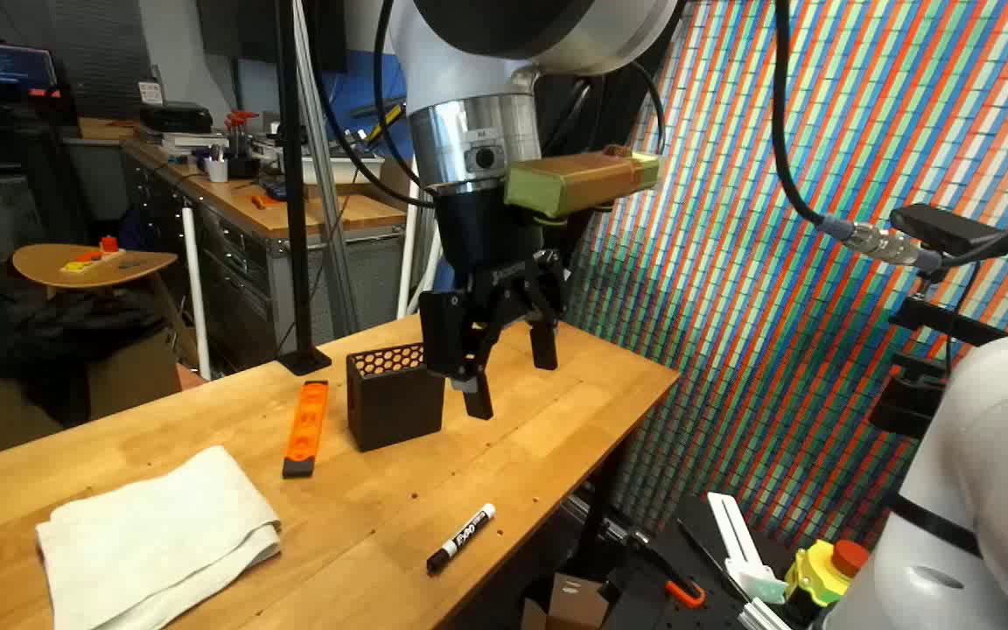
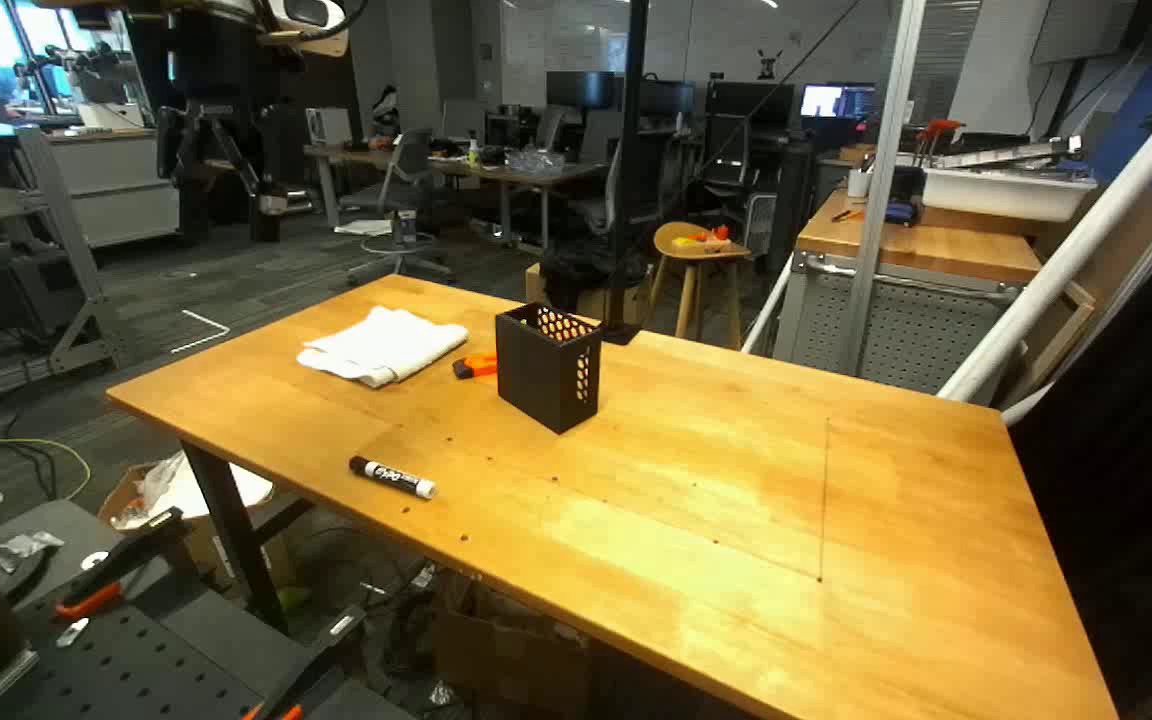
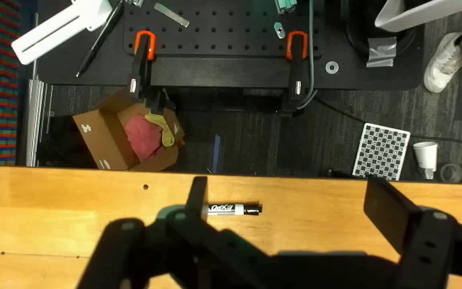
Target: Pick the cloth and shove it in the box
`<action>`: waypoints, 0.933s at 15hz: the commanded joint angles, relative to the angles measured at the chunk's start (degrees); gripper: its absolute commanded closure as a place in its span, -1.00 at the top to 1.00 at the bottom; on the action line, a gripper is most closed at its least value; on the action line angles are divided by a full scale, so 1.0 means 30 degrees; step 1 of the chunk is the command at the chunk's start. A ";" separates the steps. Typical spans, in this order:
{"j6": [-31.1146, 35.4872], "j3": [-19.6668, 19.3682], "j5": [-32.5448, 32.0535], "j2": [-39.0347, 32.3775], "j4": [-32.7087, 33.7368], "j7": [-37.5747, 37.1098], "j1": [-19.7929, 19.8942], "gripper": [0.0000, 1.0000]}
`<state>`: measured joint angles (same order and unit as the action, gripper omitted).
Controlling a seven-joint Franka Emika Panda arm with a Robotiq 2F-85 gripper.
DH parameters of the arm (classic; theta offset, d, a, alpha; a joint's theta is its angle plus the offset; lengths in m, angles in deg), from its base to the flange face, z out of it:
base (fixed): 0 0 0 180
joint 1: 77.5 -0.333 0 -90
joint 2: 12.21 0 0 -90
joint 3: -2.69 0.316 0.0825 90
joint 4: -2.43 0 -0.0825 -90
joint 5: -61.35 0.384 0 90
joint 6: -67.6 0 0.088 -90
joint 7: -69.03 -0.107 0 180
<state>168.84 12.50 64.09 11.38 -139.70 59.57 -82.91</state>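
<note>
Spread well apart, the fingers (image 3: 389, 216) of the hand (image 3: 289, 200) loom dark across the lower part of the wrist view, one of them covering an end of the marker (image 3: 237, 209), which lies just inside a long edge of the surface (image 3: 315, 228) and parallel to it.

The cloth (image 2: 381, 345) lies flat and folded near the opposite long edge, close to a corner of the surface. Its sides run roughly along the surface's own edges; which way its long axis goes is hard to tell, as neither side looks plainly longer. One corner, where stacked layers show, points toward the marker. In an exterior view the bottom of the frame cuts off part of the cloth (image 1: 154, 542).

The box (image 2: 548, 370) stands upright, opening upward, well apart from the cloth. Between them lies an orange bar (image 1: 306, 429); in an exterior view the box hides most of it, leaving one end (image 2: 476, 367) showing. In an exterior view the hand (image 1: 511, 378) covers part of the box's rim.
</note>
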 commanded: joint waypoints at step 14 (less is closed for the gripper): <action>0.0205 0.0675 -0.0131 -0.2090 0.1868 0.0027 -0.0887 1.00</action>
<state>169.15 13.06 64.09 9.82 -138.47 59.65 -83.86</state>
